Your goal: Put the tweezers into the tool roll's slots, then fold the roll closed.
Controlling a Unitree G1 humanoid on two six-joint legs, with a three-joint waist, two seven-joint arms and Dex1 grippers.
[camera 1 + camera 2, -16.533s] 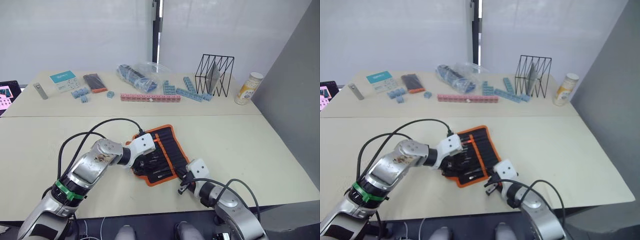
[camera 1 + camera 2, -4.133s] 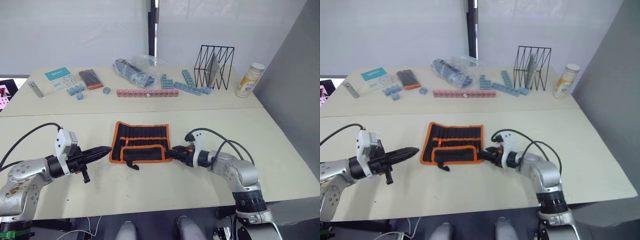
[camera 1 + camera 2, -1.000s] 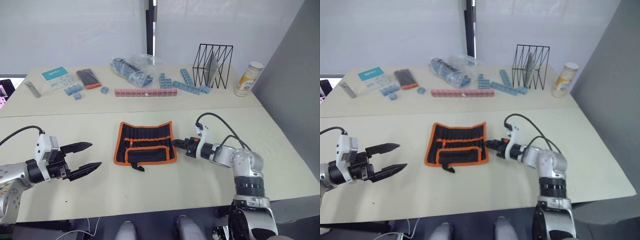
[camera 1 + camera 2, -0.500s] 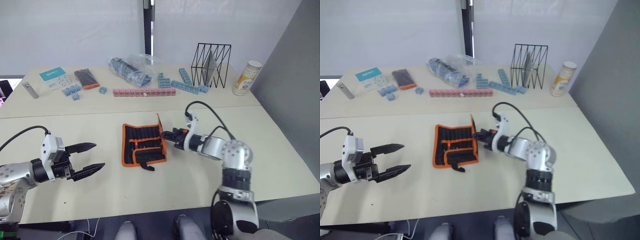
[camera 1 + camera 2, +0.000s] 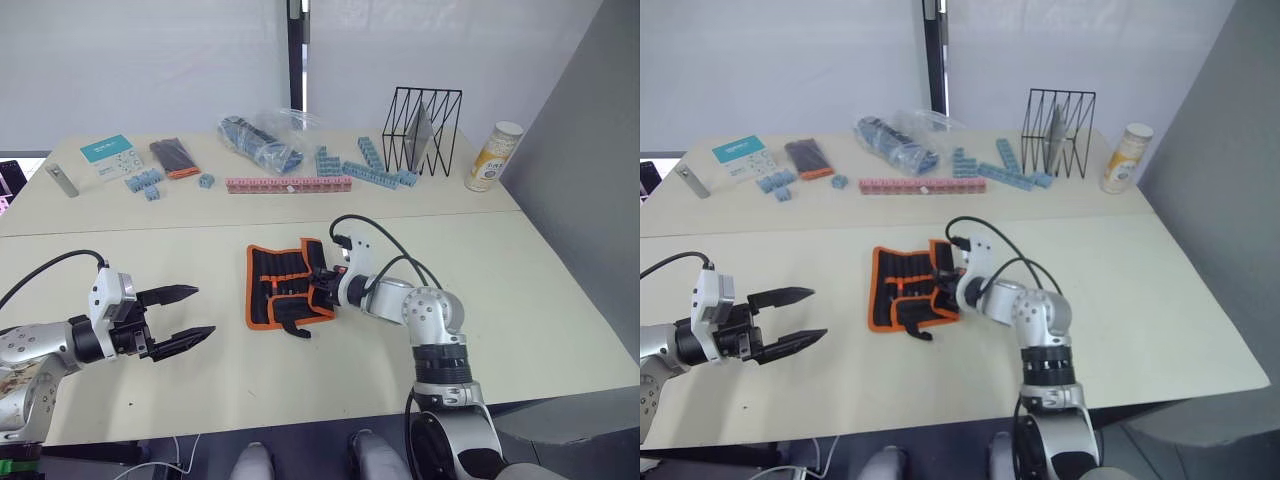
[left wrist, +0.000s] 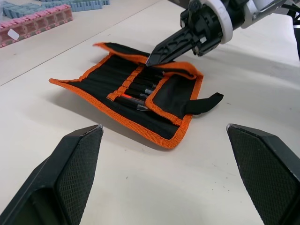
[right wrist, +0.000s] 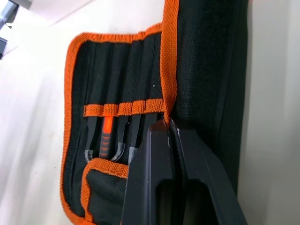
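The tool roll [image 5: 285,285] is black with orange piping and bands.

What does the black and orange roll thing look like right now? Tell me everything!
The tool roll is black fabric with orange piping, lying on the table. Its right side is folded over the middle, pinched at the orange edge by the right end effector. Tweezers sit in its slots. A black strap sticks out.

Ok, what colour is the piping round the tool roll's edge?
Orange, against black fabric on the tool roll; the right wrist view shows it best.
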